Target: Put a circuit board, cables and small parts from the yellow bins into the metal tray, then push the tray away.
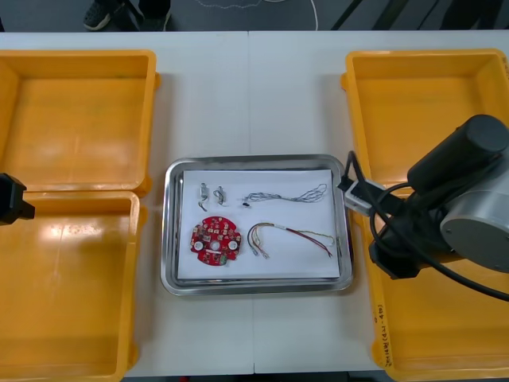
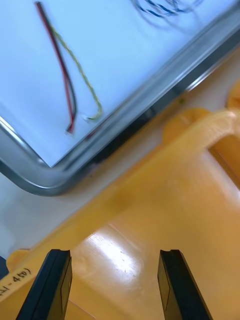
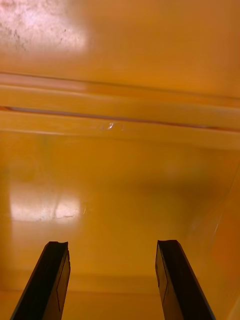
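Note:
The metal tray [image 1: 170,231], white inside, lies at the table's middle. In it are a round red circuit board [image 1: 215,239], two small metal parts [image 1: 211,193], a twisted blue and white cable [image 1: 286,195] and a red and yellow cable [image 1: 290,237]. My right arm [image 1: 449,211] hangs over the near right yellow bin [image 1: 445,326], just beside the tray. My right gripper [image 2: 112,285] is open and holds nothing, above that bin's wall [image 2: 165,165]. Beyond its fingers are the tray's corner [image 2: 45,180] and the red and yellow cable [image 2: 70,75]. My left gripper [image 3: 112,285] is open over a bare bin floor [image 3: 120,175].
My left arm [image 1: 12,200] shows at the left edge, between the far left bin [image 1: 75,119] and the near left bin [image 1: 71,286]. The far right bin [image 1: 421,111] looks bare inside. Bare table lies beyond the tray, between the far bins.

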Robot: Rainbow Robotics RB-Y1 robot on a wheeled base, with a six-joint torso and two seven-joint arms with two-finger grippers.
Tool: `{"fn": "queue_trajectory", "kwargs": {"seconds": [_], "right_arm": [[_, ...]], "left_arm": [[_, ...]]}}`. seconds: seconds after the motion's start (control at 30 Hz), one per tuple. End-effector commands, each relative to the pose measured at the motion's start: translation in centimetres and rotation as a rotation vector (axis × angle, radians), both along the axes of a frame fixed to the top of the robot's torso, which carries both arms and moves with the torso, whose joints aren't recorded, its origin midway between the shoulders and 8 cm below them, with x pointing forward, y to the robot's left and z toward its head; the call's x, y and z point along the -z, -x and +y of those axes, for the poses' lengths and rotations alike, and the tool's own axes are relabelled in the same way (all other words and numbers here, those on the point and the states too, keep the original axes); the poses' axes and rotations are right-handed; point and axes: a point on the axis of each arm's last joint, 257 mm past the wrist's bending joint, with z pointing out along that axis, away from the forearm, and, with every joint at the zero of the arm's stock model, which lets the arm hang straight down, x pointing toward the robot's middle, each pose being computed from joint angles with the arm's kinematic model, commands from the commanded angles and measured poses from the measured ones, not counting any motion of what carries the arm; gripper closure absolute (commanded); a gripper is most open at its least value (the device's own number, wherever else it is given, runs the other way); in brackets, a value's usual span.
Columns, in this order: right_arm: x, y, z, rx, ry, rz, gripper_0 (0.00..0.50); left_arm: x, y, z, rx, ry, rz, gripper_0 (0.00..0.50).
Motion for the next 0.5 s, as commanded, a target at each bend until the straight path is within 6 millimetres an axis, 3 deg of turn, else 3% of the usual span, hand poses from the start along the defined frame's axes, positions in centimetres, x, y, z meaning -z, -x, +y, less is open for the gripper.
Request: {"fn": "queue_trajectory", "kwargs": {"seconds": [0.03,0.5], "right_arm": [[-0.6,-0.4,2.7,-0.119,0.054,-0.029,0.0],[-0.2,-0.7,8.9,-0.321,0.106,-0.054,0.0]], "left_arm": [[-0.9,1.5,1.8,0.123,-0.099,-0.003,0.0],[-0.8,2.0,1.6,0.155,-0.099,-0.002,0.0]]}}
